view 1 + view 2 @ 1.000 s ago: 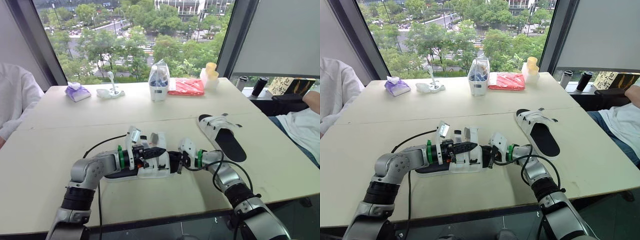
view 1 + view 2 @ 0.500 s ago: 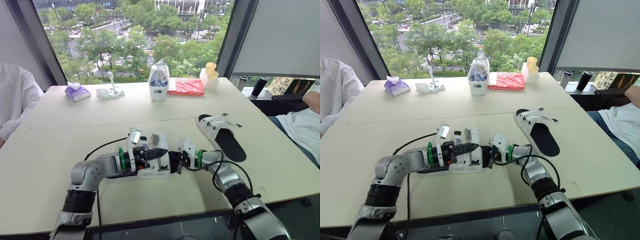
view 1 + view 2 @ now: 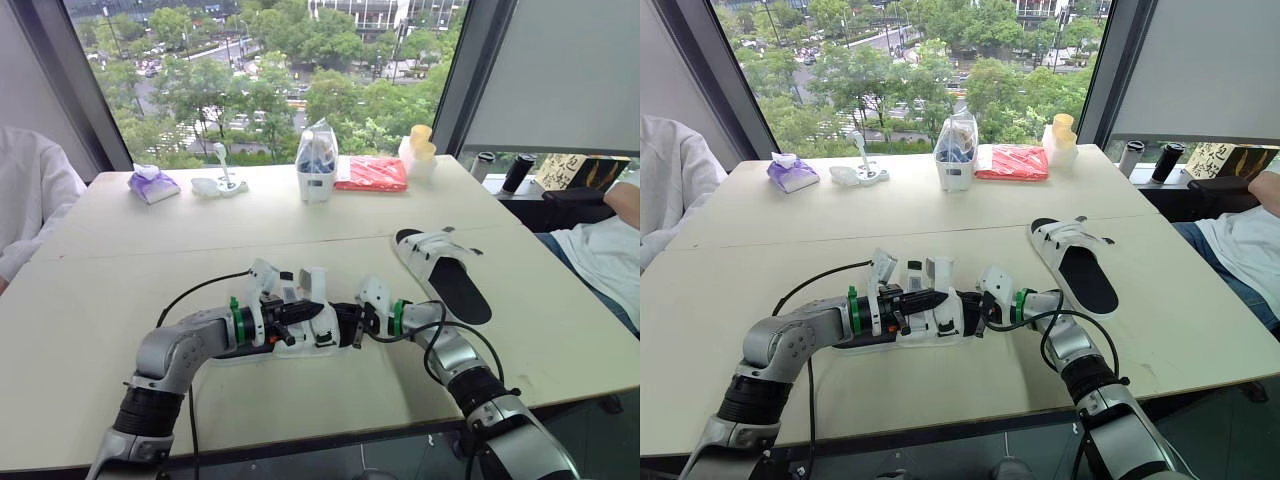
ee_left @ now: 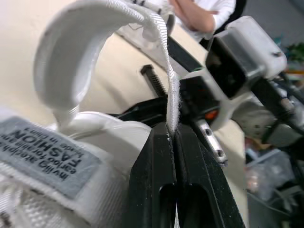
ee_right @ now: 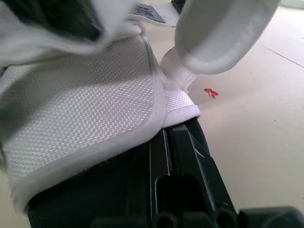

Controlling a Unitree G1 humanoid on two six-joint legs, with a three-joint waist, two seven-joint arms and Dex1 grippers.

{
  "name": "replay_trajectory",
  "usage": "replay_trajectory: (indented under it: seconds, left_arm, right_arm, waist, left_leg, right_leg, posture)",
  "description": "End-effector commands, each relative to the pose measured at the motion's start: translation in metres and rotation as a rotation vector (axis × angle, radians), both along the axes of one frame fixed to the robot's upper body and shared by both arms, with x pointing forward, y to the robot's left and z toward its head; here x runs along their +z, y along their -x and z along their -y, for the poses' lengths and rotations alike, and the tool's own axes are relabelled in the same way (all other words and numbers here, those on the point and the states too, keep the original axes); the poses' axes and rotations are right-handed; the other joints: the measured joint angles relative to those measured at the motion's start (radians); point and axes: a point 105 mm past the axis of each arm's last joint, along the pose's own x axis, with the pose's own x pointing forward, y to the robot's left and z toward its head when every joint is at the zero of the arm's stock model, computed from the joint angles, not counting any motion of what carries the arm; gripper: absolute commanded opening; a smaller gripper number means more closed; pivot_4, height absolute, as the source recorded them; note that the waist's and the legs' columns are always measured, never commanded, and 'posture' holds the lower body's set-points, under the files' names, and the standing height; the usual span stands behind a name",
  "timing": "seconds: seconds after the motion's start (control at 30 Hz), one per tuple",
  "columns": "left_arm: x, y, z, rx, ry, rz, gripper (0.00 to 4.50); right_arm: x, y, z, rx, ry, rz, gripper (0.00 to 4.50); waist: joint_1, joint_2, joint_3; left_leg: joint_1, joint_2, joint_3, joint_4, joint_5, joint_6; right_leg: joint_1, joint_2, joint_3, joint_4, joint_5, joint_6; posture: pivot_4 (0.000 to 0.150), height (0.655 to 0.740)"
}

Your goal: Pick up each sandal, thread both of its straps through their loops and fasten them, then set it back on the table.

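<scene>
A white sandal with a black sole [image 3: 315,330] lies at the middle of the table [image 3: 90,300], between my two grippers. My left gripper [image 3: 298,312] is shut on a thin white webbing strap [image 4: 172,102] that curves up from the sandal's upper. From the other side, my right gripper [image 3: 347,324] is shut at the edge of the sandal's white mesh upper [image 5: 80,109], over its black sole. The second sandal [image 3: 446,272] lies flat to the right, apart from both grippers, its straps loose.
At the table's far side stand a purple packet [image 3: 154,184], a small white device [image 3: 222,184], a clear container [image 3: 317,165], a red packet [image 3: 372,174] and yellow cups [image 3: 421,150]. A person sits at the left edge [image 3: 30,205], another at the right [image 3: 610,250].
My left gripper has drawn back to the left and a little lower, keeping hold of the strap. The right gripper has stayed put over the sole.
</scene>
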Motion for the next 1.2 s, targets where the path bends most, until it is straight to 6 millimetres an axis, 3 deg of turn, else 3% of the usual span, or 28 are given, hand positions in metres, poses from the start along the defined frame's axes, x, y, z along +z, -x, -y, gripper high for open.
replay_trajectory:
  seconds: [0.03,0.2,0.43,0.87,1.07,1.2]
  left_arm:
    - [-0.01,0.004,0.003,-0.028,-0.057,-0.004,0.03]
    - [0.001,0.016,0.007,-0.108,-0.012,-0.011,0.03]
    - [0.028,0.001,0.004,-0.029,0.116,-0.021,0.03]
    - [0.02,0.011,0.008,-0.062,0.073,-0.033,0.03]
    - [0.039,0.007,0.009,-0.041,0.201,-0.066,0.03]
    - [0.041,0.009,0.009,-0.047,0.214,-0.078,0.03]
  right_arm:
    - [-0.068,0.024,0.008,-0.017,0.154,-0.228,0.0]
    - [-0.069,0.025,0.008,-0.015,0.156,-0.23,0.0]
    - [-0.07,0.026,0.007,-0.011,0.159,-0.232,0.0]
    - [-0.07,0.025,0.006,-0.016,0.154,-0.235,0.0]
    - [-0.071,0.026,0.006,-0.015,0.155,-0.238,0.0]
    - [-0.071,0.026,0.006,-0.014,0.155,-0.239,0.0]
  waist:
    - [0.0,0.0,0.0]
    - [-0.001,0.0,0.0]
    - [0.0,0.0,0.0]
    - [-0.002,0.0,0.0]
    - [-0.001,0.0,0.0]
    - [-0.003,0.0,0.0]
  left_leg:
    - [0.0,0.0,0.0,0.0,0.0,0.0]
    - [0.0,0.001,0.0,0.0,0.0,0.0]
    - [-0.001,0.001,0.0,-0.001,0.0,0.0]
    - [-0.001,0.002,0.0,-0.001,0.0,0.0]
    - [-0.001,0.002,0.0,-0.001,0.0,0.0]
    - [0.0,0.002,0.0,-0.001,0.0,0.0]
  right_leg:
    - [0.0,0.0,0.0,0.0,0.0,0.0]
    - [-0.001,0.0,0.0,0.0,0.0,0.0]
    - [-0.001,0.001,0.0,0.0,0.0,-0.001]
    - [-0.001,0.002,-0.001,0.0,0.0,-0.001]
    - [-0.001,0.001,-0.001,0.0,0.0,-0.001]
    - [-0.001,0.002,-0.001,0.0,0.0,-0.001]
  posture:
    - [0.15,0.74]
    - [0.15,0.74]
    - [0.15,0.74]
    - [0.15,0.74]
    - [0.15,0.74]
    - [0.15,0.74]
